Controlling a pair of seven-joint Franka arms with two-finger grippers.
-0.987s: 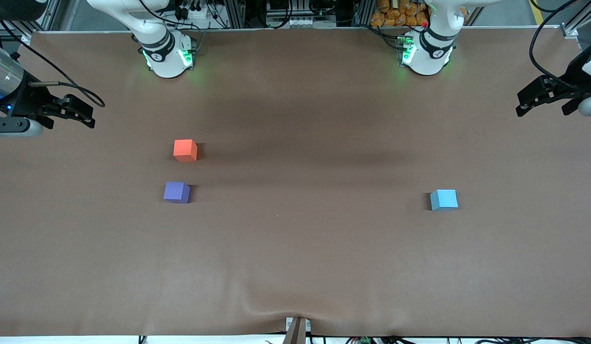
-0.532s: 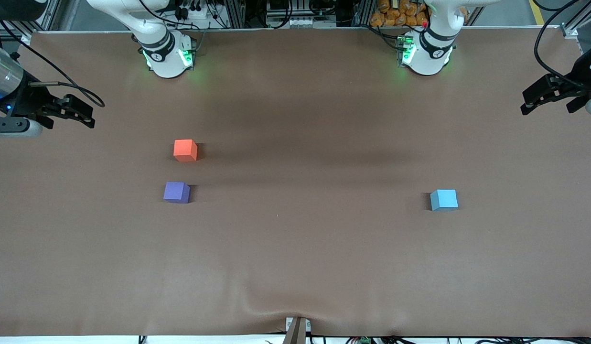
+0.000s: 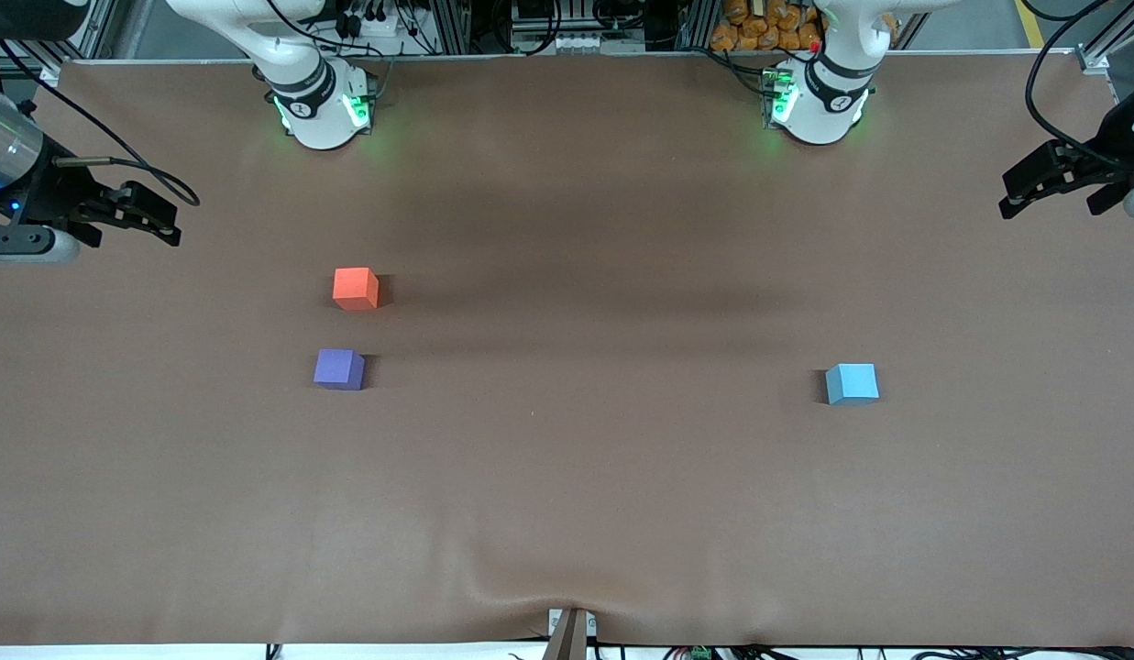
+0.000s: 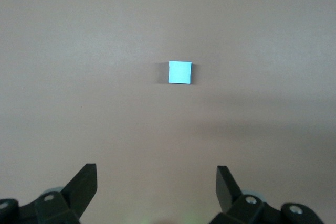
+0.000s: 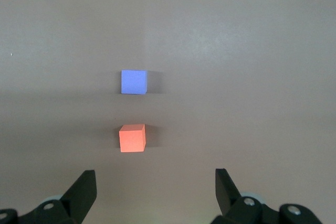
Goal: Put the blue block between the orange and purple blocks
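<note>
That blue block (image 3: 852, 383) looks light and stiff, so pinch its flat sides; left gripper (image 4: 156, 182) and right gripper (image 5: 155, 182) fingers are both spread, empty.

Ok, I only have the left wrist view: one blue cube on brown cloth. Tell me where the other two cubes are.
Observer: The orange block and purple block sit toward the right arm's end of the table, apart, purple nearer the front camera.
Operator: Report the gap.
Observer: Brown table shows between them; the blue block sits toward the left arm's end.
Operator: Give me the grippers.
Observer: The left gripper and right gripper hover open over the table's ends, holding nothing.
</note>
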